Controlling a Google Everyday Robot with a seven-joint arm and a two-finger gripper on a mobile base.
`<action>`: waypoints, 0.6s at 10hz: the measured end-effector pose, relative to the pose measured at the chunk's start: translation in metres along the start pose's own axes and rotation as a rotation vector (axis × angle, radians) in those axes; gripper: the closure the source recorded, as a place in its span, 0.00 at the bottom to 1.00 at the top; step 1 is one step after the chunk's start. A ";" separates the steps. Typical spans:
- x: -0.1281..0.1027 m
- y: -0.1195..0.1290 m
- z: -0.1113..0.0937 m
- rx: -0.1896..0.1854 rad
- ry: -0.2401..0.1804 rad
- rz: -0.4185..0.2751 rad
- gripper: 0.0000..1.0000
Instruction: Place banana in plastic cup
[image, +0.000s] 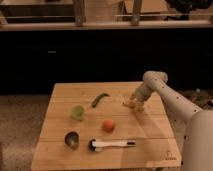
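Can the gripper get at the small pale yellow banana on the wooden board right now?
Probably yes. The gripper sits right at the small pale yellow banana near the right of the wooden board, with nothing between them; the curved green pod and round orange-red fruit lie well to the left.

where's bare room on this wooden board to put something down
Bare: rear left corner behind translucent light-green plastic cup; right side between round orange-red fruit and board edge. Crowded: front left around dark grey cup and white-handled scoop. Gripper at pale yellow banana.
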 end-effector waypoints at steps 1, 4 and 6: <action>0.002 -0.002 -0.004 0.006 0.004 -0.005 0.71; 0.000 -0.009 -0.008 0.003 0.010 -0.056 0.97; 0.000 -0.006 -0.004 -0.012 0.010 -0.067 1.00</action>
